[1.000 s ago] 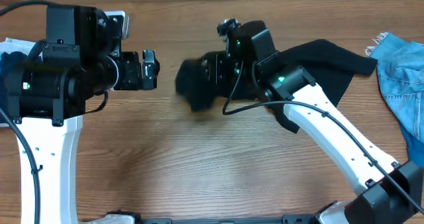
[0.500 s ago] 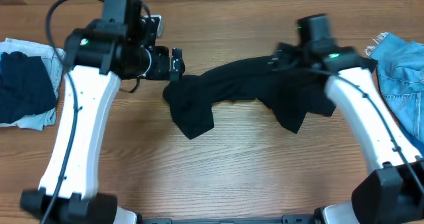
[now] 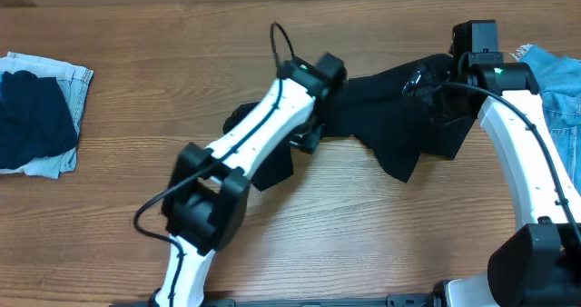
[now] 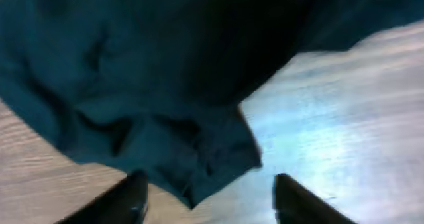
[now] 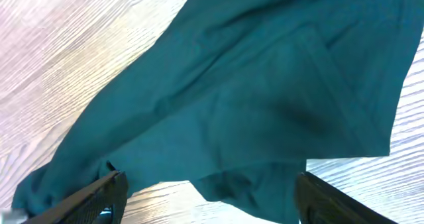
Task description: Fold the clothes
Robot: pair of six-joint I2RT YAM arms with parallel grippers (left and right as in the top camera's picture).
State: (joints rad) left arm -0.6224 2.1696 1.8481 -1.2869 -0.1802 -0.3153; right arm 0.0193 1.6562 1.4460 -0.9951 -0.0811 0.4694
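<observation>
The black garment (image 3: 390, 116) lies crumpled across the middle of the table (image 3: 363, 234), stretched roughly left to right, with a lobe drooping toward the near edge at each end; both arms are on top of it.

The left arm (image 3: 263, 130) reaches diagonally from the near-left edge up and to the right, almost fully extended; its wrist sits over the garment's left half and covers part of the cloth from above. In the wrist view the left gripper (image 4: 209, 201) is released; its fingers (image 4: 132, 197) stand wide apart, and a rumpled hem of the cloth hangs between them, with bare wood beside it — neither finger pinches it.

The right arm (image 3: 517, 125) rises from the near-right corner and bends inward; its wrist is at the garment's far-right end. The right gripper (image 5: 212, 201) is likewise released — its fingers (image 5: 89, 197) are spread wide and the cloth spreads flat beyond them, a folded seam showing.

At the far left a navy piece (image 3: 32, 116) rests on a pale denim piece (image 3: 77, 75), well apart from the arms; a blue denim piece (image 3: 554, 80) lies at the right edge, just beside the right arm.
</observation>
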